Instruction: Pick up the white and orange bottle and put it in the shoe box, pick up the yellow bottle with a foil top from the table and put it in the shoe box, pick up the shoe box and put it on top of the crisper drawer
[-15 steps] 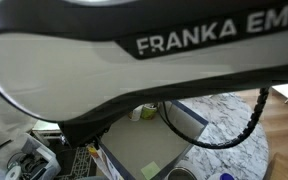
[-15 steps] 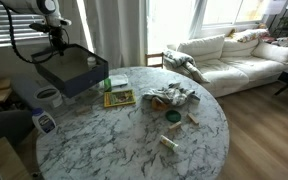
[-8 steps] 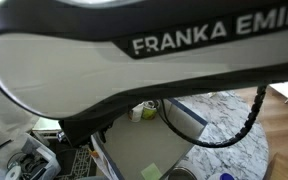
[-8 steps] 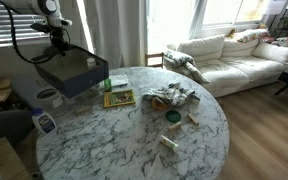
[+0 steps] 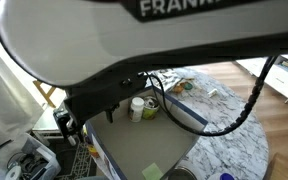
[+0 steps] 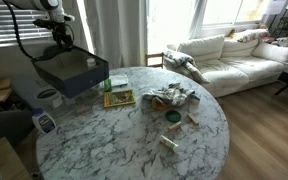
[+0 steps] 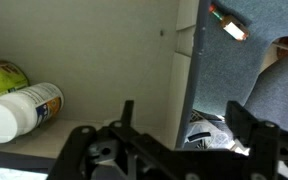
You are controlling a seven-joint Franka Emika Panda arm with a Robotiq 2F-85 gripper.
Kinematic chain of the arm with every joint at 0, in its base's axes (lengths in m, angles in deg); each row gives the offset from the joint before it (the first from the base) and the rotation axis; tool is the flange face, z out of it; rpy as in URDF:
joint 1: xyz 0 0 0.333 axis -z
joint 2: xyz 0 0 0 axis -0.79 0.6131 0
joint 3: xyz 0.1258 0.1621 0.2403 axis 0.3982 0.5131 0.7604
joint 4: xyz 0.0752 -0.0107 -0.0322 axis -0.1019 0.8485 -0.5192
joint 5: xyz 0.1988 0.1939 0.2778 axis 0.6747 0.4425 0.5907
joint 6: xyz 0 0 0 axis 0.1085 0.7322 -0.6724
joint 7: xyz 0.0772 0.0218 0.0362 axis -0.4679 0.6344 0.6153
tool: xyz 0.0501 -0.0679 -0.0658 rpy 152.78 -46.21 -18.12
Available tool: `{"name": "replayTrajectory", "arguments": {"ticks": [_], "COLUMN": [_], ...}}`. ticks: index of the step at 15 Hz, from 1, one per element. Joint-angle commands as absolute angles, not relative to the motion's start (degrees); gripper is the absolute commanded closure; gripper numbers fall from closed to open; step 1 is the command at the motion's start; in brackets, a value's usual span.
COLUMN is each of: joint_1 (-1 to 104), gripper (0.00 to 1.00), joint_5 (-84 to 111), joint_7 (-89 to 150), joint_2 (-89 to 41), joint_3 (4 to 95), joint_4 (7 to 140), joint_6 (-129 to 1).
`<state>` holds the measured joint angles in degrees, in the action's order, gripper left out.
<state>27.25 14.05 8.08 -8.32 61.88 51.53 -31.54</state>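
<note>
The shoe box (image 6: 72, 72), dark grey-blue outside and pale grey-beige inside (image 5: 144, 140), stands raised at the far left edge of the table. Inside it lie the white and orange bottle (image 7: 22, 108) and the yellow bottle (image 7: 2, 76); both also show in an exterior view (image 5: 139, 107). My gripper (image 7: 184, 122) is open, its fingers (image 7: 127, 115) straddling the box's side wall (image 7: 185, 70) without clamping it. In an exterior view the gripper (image 6: 59, 36) hangs over the box's back corner. The crisper drawer is mostly hidden under the box; whitish plastic (image 7: 210, 126) shows beyond the wall.
On the round marble table (image 6: 124, 150) lie a green and yellow packet (image 6: 119, 97), a crumpled bag (image 6: 172, 96) and small items (image 6: 170, 142). A blue-capped bottle (image 6: 44, 122) stands by the table's left edge. A sofa (image 6: 234, 50) sits behind.
The gripper has opened and let go of the shoe box's wall. The arm has lifted slightly, and the box has stayed in place.
</note>
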Motion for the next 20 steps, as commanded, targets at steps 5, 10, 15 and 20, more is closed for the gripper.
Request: {"name": "replayTrajectory", "arguments": {"ticks": [5,10,15,20], "joint_1": [32.62,38.44,42.27,44.79], "gripper": [0.0,0.0,0.0,0.0], "joint_5": [17.25,23.06,26.61,26.71], "joint_7": [23.96,42.12,48.23,46.07], "joint_2": [-13.21,-19.37,-24.27,-29.44], "joint_3": [63.43,63.9,62.53,60.25], "joint_4": [48.97,52.41,55.49,60.27], "joint_6": [-24.68,-21.44,-16.22,-15.04]}}
